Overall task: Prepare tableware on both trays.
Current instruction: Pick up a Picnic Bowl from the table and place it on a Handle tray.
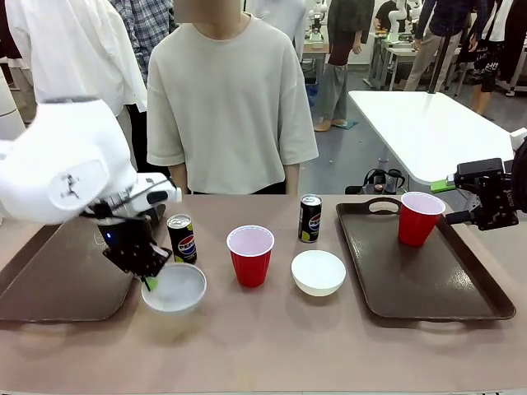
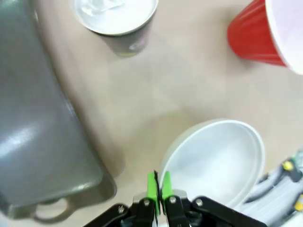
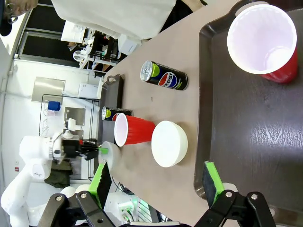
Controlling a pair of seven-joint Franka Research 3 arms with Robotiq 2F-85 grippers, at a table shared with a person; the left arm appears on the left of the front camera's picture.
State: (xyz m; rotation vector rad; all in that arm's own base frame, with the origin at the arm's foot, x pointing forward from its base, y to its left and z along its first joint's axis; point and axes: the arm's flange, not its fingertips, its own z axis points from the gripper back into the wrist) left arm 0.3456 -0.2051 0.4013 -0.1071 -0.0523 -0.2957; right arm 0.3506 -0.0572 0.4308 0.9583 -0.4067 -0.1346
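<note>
The left gripper (image 2: 158,187) pinches the near rim of 1 bowl (image 2: 222,161), which is held in the air just beside the left tray (image 2: 38,142). The right gripper (image 3: 156,182) has its fingers spread at the edge of the right tray (image 3: 246,132), which holds 1 cup (image 3: 262,40). The other cup (image 1: 250,255), other bowl (image 1: 319,271) and 2 cans (image 1: 181,239) stand on the table between the trays.

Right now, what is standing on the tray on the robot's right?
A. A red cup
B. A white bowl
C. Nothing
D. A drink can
A: a red cup stands upright near the far end of the right tray, and nothing else is on that tray.
</note>
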